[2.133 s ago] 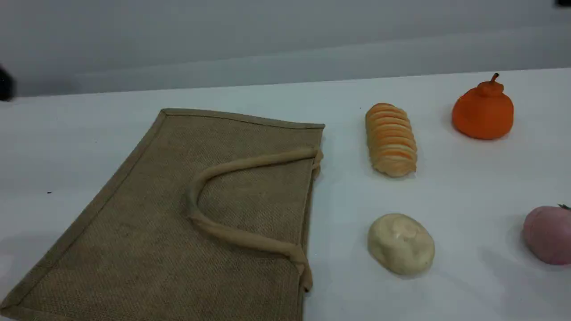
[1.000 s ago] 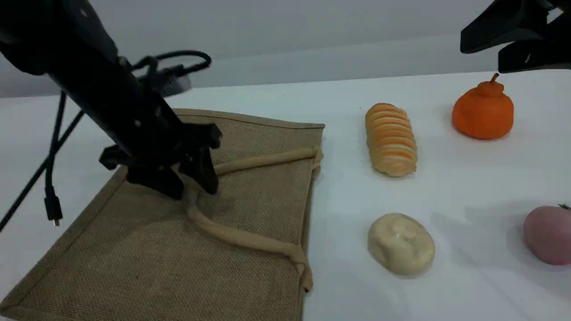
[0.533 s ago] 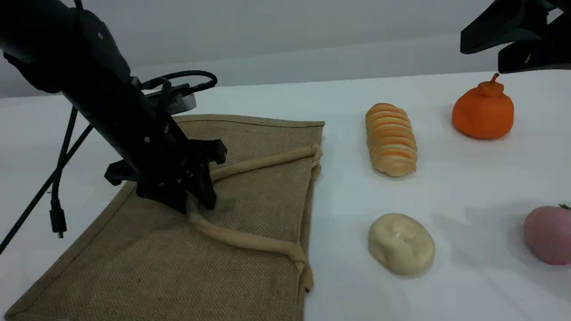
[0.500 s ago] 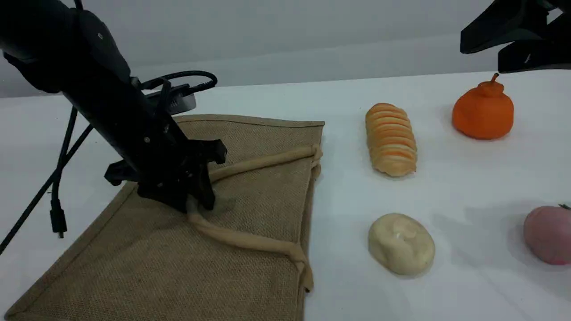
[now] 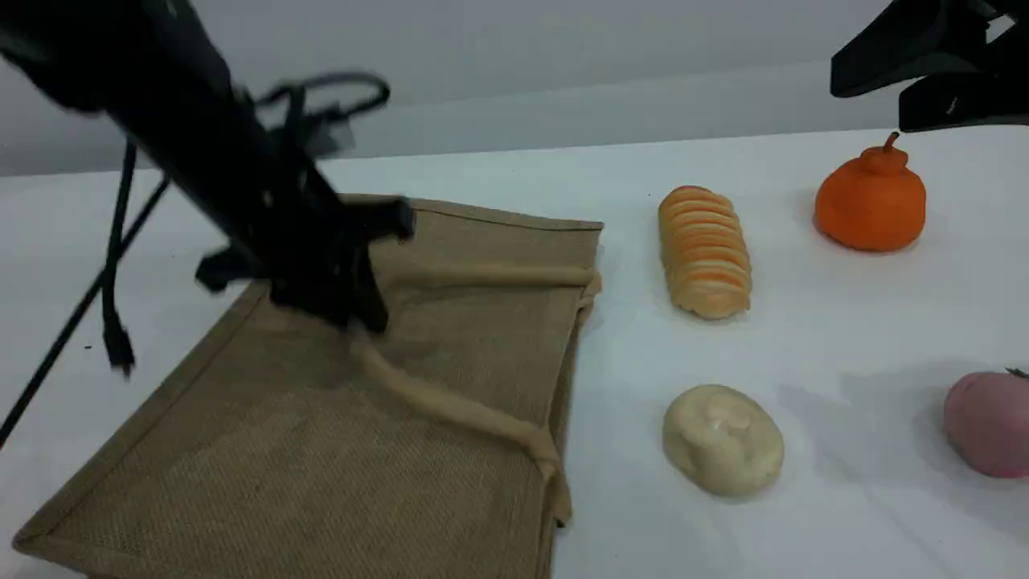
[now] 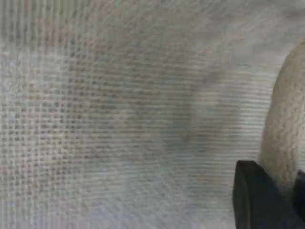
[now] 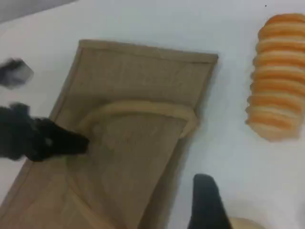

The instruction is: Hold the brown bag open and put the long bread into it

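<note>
The brown bag [image 5: 321, 434] lies flat on the left of the table, its mouth facing right. My left gripper [image 5: 354, 318] is shut on the top bend of its beige handle [image 5: 458, 414] and holds it a little above the weave. In the left wrist view the handle [image 6: 286, 138] sits between dark fingertips [image 6: 252, 200] over the jute. The long bread [image 5: 705, 251] lies on the table right of the bag, also in the right wrist view [image 7: 279, 76]. My right gripper [image 5: 872, 96] hangs open and empty at the top right, above the table.
An orange pumpkin-shaped fruit [image 5: 871, 197] stands at the back right. A cream-white bun [image 5: 722, 438] lies in front of the bread, and a pink fruit [image 5: 989, 422] sits at the right edge. A black cable [image 5: 112, 322] dangles from the left arm beside the bag.
My left gripper closed on the handle's bend and rose with it, pulling the handle taut; the bag's mouth edge shifted slightly right. The right arm has moved down into view.
</note>
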`<state>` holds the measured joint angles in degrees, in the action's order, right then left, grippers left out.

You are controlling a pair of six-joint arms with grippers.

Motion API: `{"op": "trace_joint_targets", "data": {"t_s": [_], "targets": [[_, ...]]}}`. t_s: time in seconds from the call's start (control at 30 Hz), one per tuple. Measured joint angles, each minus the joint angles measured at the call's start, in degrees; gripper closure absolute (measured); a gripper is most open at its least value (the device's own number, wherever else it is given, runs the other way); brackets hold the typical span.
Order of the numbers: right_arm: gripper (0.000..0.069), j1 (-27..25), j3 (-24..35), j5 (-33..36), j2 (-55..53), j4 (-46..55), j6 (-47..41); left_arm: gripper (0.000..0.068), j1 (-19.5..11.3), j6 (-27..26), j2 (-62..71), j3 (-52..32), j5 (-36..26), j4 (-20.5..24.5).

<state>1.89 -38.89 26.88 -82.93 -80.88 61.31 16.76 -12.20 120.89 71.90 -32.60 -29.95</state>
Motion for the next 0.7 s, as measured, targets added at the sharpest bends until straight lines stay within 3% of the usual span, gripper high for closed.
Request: {"op": "trace_joint_targets", "data": {"t_s": [0.2, 0.43, 0.7], "targets": [[0.0309, 0.0, 0.0, -3.0, 0.0, 0.1, 0.9, 0.0596, 0.0, -3.8, -8.6, 5.1, -7.8, 0.2], [0.0309, 0.0, 0.0, -5.5, 0.0, -0.3, 2.2, 0.0596, 0.0, -6.1, -21.0, 5.5, -14.9, 0.7], [0.0309, 0.0, 0.0, -11.2, 0.0, -7.8, 8.6, 0.0596, 0.0, -8.9, -33.6, 5.5, -23.0, 2.3]]}}
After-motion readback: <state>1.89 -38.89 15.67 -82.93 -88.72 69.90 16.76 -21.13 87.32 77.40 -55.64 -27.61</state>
